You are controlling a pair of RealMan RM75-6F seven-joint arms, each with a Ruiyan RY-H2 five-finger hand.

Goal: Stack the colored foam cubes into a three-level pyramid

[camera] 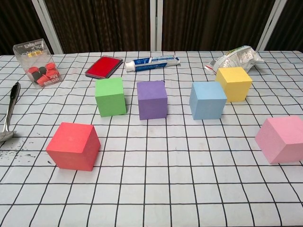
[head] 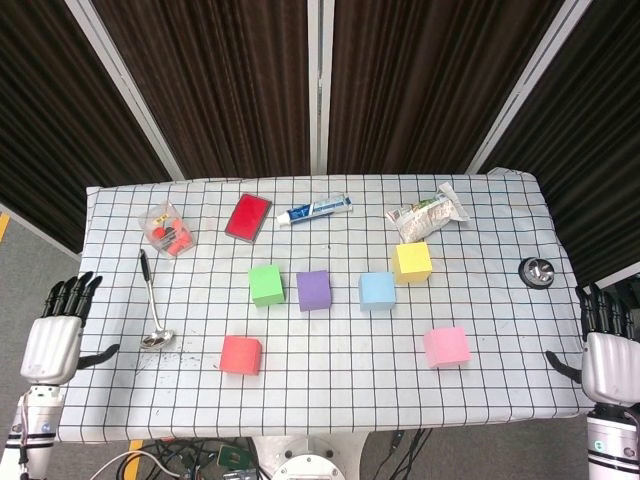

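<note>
Left hand (head: 52, 345) and right hand (head: 607, 362): lower corners, empty, fingers spread. Red cube (camera: 73, 146), pink cube (camera: 281, 139): nearest. Green cube (camera: 110, 96), purple cube (camera: 152, 100), blue cube (camera: 207, 100), yellow cube (camera: 234, 83): mid-desk row. Likely light, soft foam; grip opposite flat faces.

Along the far edge — clear box (head: 167, 230), red case (head: 248, 216), toothpaste tube (head: 314, 210), crumpled packet (head: 427, 214); ladle (head: 151, 302) left.

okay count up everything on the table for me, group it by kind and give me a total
Foam cubes: 6 — green, purple, blue, yellow, red, pink
Toothpaste tube: 1
Red flat case: 1
Clear plastic box: 1
Ladle: 1
Crumpled packet: 1
Small metal piece: 1
Total: 12
</note>
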